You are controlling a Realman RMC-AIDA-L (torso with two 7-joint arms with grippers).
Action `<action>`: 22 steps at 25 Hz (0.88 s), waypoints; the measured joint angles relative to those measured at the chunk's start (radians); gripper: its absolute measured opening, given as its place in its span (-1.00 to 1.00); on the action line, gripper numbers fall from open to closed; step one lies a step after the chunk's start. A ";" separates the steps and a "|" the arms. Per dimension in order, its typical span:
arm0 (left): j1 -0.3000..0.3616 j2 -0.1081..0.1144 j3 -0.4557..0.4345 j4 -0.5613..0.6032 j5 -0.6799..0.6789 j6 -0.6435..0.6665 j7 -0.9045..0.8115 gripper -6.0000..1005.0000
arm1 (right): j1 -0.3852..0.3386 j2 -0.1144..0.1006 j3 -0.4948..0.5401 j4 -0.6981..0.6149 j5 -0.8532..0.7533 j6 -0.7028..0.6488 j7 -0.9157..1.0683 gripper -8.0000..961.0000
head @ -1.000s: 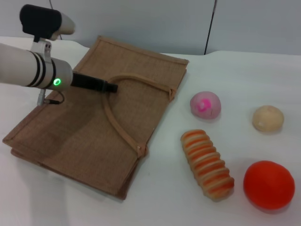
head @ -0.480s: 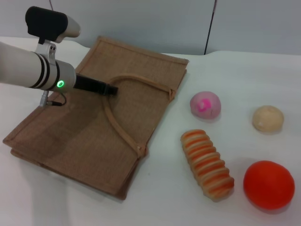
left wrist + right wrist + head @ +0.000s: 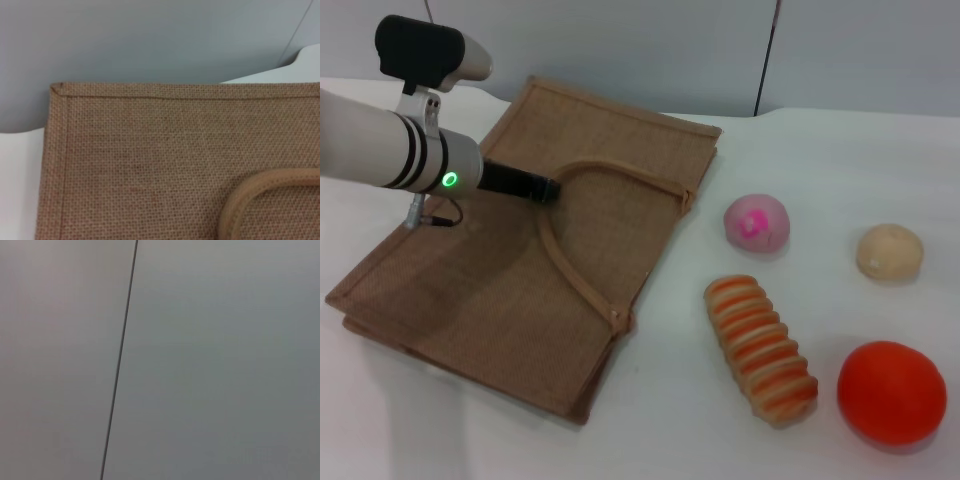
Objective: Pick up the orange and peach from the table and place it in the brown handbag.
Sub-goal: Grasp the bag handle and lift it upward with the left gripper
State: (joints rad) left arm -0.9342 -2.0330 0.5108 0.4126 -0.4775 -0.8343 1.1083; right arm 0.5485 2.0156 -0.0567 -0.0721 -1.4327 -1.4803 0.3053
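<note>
From my head camera I see the brown handbag point(image 3: 535, 250) lying flat on the white table point(image 3: 800, 150), filling the left half of the scene, one looped strap handle point(image 3: 565, 240) curving across its upper face. My left gripper point(image 3: 548, 189) reaches in from the left above the bag, its dark tip at the top of that handle loop. Whether it touches the strap, I cannot tell. The fingers look drawn together into one narrow dark tip, but I cannot tell whether they pinch the strap or anything else.

To the right of the bag, well apart from it, the peach point(image 3: 757, 222) sits on the table, pink with a magenta blotch. The orange point(image 3: 892, 392) rests near the front right corner, the largest of the round pieces. Between them lies a long orange-and-cream ridged piece point(image 3: 761, 349), and a plain beige ball point(image 3: 890, 251) sits to the right of the peach. My right arm does not appear here.

From my left wrist camera I see woven jute close up: a stitched corner of the bag point(image 3: 150, 160) against the grey wall point(image 3: 150, 40), with a bend of the strap point(image 3: 250, 195) on the cloth. No fingers appear.

My right wrist camera shows only a grey wall panel point(image 3: 225, 365) with a thin dark seam point(image 3: 120, 360).
</note>
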 joint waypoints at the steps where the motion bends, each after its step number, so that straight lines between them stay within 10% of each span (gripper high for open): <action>1: 0.000 0.000 0.000 0.000 -0.002 -0.001 0.001 -0.52 | 0.000 0.000 0.000 0.000 0.000 0.000 0.000 0.57; 13: 0.050 0.001 -0.011 0.009 -0.234 -0.042 0.130 -0.75 | -0.001 0.000 -0.029 0.000 -0.003 0.000 0.003 0.57; 22: 0.137 0.003 -0.012 0.010 -0.603 -0.228 0.418 -0.75 | 0.021 -0.015 -0.356 -0.118 -0.010 0.040 0.277 0.57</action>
State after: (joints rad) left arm -0.7971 -2.0295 0.4985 0.4223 -1.0801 -1.0622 1.5260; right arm 0.5692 2.0005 -0.4123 -0.1897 -1.4430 -1.4400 0.5827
